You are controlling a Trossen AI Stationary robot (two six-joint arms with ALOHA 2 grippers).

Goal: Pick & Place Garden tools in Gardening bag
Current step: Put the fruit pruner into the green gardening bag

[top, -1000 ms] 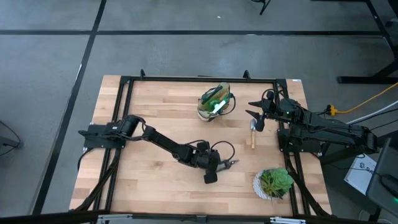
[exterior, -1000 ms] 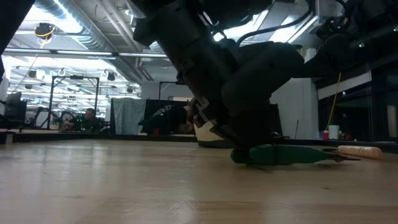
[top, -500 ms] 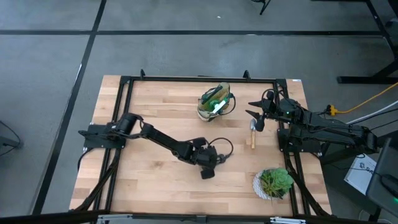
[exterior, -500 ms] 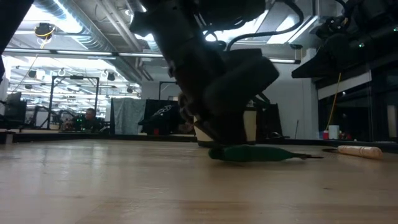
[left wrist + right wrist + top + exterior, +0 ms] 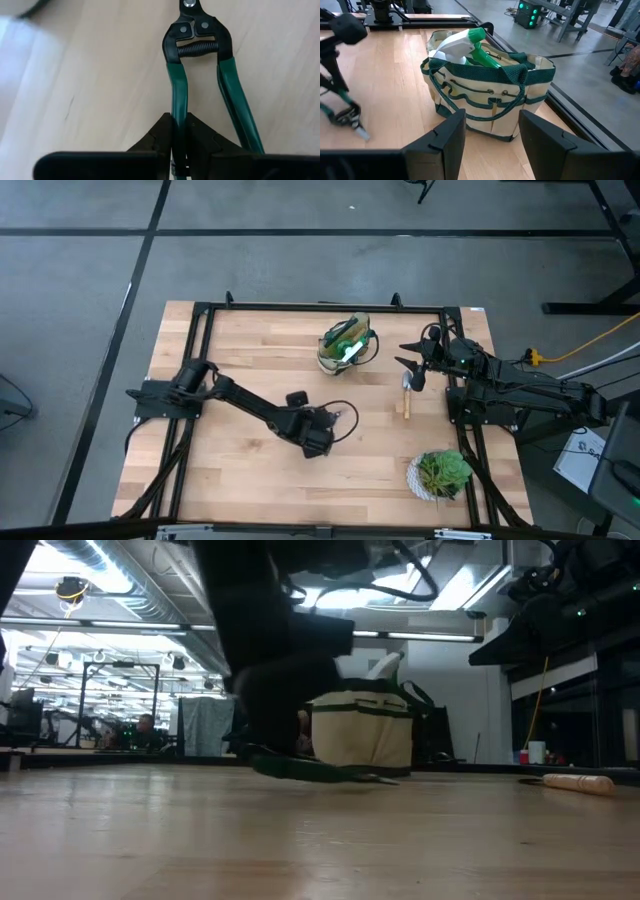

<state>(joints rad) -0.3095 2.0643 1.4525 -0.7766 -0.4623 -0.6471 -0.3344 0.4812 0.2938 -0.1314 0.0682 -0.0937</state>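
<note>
Left jaws (image 5: 179,131) clamped on one green handle of the shears (image 5: 200,75), mid-surface, near of the bag (image 5: 346,344). We judge them stiff, light, prone to pivot; grip nearer the spring. Right jaws (image 5: 492,131) open, facing bag; trowel (image 5: 406,394) lies right.

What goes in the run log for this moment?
left gripper: shut on one green-handled pruning shears handle | right gripper: open, facing beige canvas bag | wooden-handled tool: on table

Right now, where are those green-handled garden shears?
The green-handled pruning shears are near the table's middle in the high view, gripped by one handle in the left end effector, in front of the beige canvas bag.
</note>
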